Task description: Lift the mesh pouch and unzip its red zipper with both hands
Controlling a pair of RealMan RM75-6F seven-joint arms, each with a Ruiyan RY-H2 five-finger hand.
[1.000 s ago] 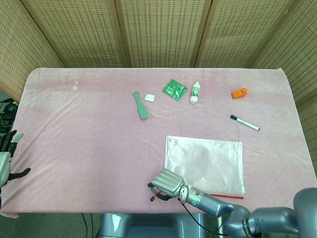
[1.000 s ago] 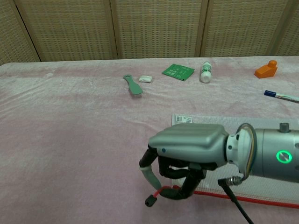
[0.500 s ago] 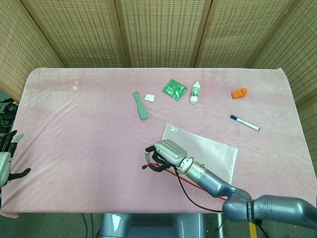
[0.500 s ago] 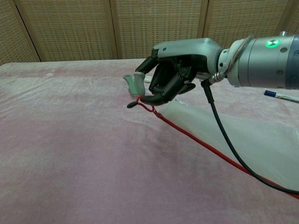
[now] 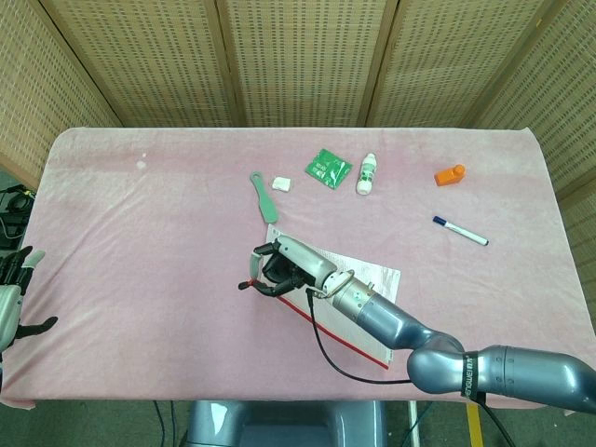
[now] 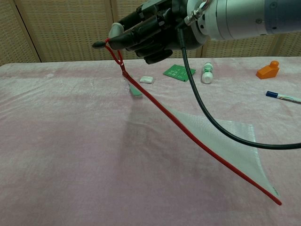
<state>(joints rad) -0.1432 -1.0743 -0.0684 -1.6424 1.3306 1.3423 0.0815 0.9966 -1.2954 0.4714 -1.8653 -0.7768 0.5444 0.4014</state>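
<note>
My right hand [image 6: 150,35] pinches the red zipper [image 6: 197,143] pull, mesh pouch [image 6: 225,146] hanging below; left hand [image 5: 11,298] spread, idle; I'd bring it to grip the pouch edge

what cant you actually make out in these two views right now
- Left hand: cut off by the left edge of the head view, absent from the chest view; its finger pose is unclear.
- Mesh pouch far corner: whether it touches the table is unclear.
- Green packet print: too small.
</note>
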